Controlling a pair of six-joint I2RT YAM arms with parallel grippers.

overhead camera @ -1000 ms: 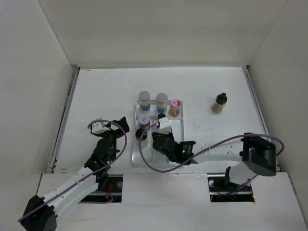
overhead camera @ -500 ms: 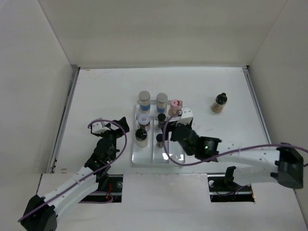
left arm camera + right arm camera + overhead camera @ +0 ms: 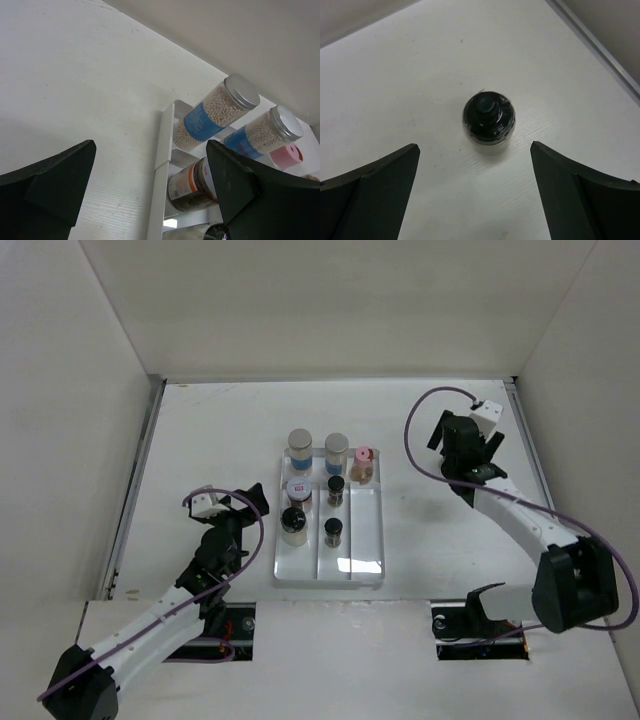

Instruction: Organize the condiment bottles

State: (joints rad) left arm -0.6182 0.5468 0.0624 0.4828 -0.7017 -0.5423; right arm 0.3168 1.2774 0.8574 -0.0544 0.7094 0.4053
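Observation:
Several condiment bottles stand in the white tray (image 3: 366, 532): two grey-lidded jars (image 3: 300, 448) (image 3: 336, 451), a pink-capped bottle (image 3: 363, 462), an orange-labelled jar (image 3: 299, 490) and black-capped bottles (image 3: 336, 488) (image 3: 333, 531) (image 3: 293, 522). One more black-capped bottle (image 3: 489, 122) stands alone on the table, just ahead of my open right gripper (image 3: 473, 150). From above, that right gripper (image 3: 460, 447) hides it. My left gripper (image 3: 244, 504) is open and empty, left of the tray. In its wrist view the left gripper (image 3: 150, 149) faces the tray rim (image 3: 163, 145) and the blue-labelled jars (image 3: 215, 112) (image 3: 262, 132).
White walls enclose the table on three sides. A metal strip (image 3: 600, 45) runs along the table's right edge, close to the lone bottle. The tray's right column holds only the pink-capped bottle at its far end.
My right gripper has opened, left a black-capped bottle in the tray's middle column, and swung to the far right over the lone bottle. The left arm has not moved.

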